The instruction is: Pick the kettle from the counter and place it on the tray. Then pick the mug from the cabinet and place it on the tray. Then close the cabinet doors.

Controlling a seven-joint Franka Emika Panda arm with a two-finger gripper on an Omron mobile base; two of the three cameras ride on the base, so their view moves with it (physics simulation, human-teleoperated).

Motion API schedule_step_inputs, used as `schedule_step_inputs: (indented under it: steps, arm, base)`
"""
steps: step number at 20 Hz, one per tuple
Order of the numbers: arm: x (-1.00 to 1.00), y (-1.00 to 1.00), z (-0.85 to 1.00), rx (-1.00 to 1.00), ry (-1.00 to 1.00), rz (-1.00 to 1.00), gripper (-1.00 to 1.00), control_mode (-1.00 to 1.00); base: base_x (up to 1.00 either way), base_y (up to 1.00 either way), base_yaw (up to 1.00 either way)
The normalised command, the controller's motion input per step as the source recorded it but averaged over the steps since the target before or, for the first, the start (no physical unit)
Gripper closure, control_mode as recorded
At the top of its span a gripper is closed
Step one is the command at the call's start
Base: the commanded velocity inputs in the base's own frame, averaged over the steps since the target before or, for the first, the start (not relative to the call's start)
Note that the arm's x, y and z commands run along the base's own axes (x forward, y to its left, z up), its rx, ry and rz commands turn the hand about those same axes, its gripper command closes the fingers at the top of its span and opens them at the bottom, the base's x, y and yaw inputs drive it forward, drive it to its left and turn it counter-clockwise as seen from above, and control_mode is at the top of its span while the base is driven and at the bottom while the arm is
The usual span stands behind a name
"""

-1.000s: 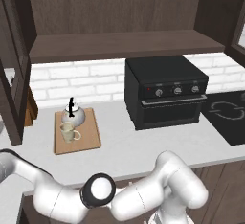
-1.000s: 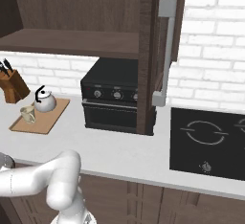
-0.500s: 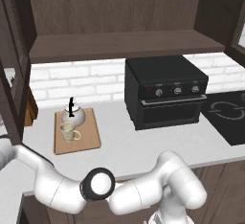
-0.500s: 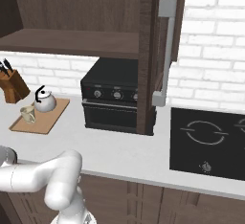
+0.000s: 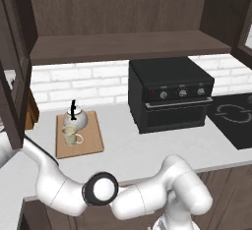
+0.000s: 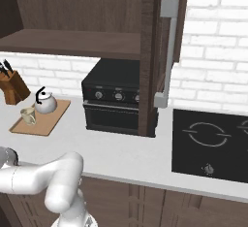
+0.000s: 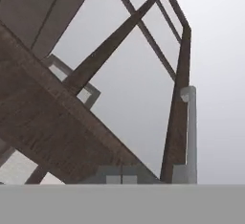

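While the arm sweeps out low toward nine o'clock and off the left base view's edge, kettle (image 5: 75, 119) and mug (image 5: 70, 135) both sit on the tray (image 5: 93, 140), so what's left, by my reading, is the cabinet doors. Starting at the left: the left door (image 5: 14, 71) stands swung out at nine o'clock, its dark frame edge-on to the camera, glass panel between the rails. Just beyond it, the knife block (image 6: 12, 86) sits at the tray's ten o'clock. Moving across, the cabinet (image 5: 128, 44) gapes open, its shelf bare above the black oven (image 5: 170, 94). Over at three o'clock, the right door (image 6: 162, 51) hangs open with its silver bar handle (image 6: 167, 51) facing us.

From the hand view, a framed glass door (image 7: 72, 122) fills the shot and a silver handle (image 7: 190, 132) stands at four o'clock. The jaws I cannot tell: no fingertips are clearly visible.

As for handling, I'd expect a stiff, hinged panel that swings easily. A push on the wooden frame near the handle side gives the best leverage; the glass looks fragile and slick, so best avoided.
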Motion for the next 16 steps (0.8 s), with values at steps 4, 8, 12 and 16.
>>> schedule_step_inputs:
  steps: [4, 8, 12, 16]
  arm:
    - [-0.8, -0.73, 0.0, 0.19, -0.19, -0.02, 1.0, -1.0]
    - [-0.81, -0.78, 0.22, 0.2, -0.13, -0.04, 1.0, -1.0]
    - [-0.63, -0.73, 0.51, 0.16, 0.04, -0.1, 1.0, -1.0]
    - [-0.26, -0.69, 0.39, 0.09, 0.22, -0.06, 1.0, -1.0]
  base:
    - [0.0, 0.0, 0.0]
    - [0.0, 0.0, 0.0]
    - [0.0, 0.0, 0.0]
    - [0.0, 0.0, 0.0]
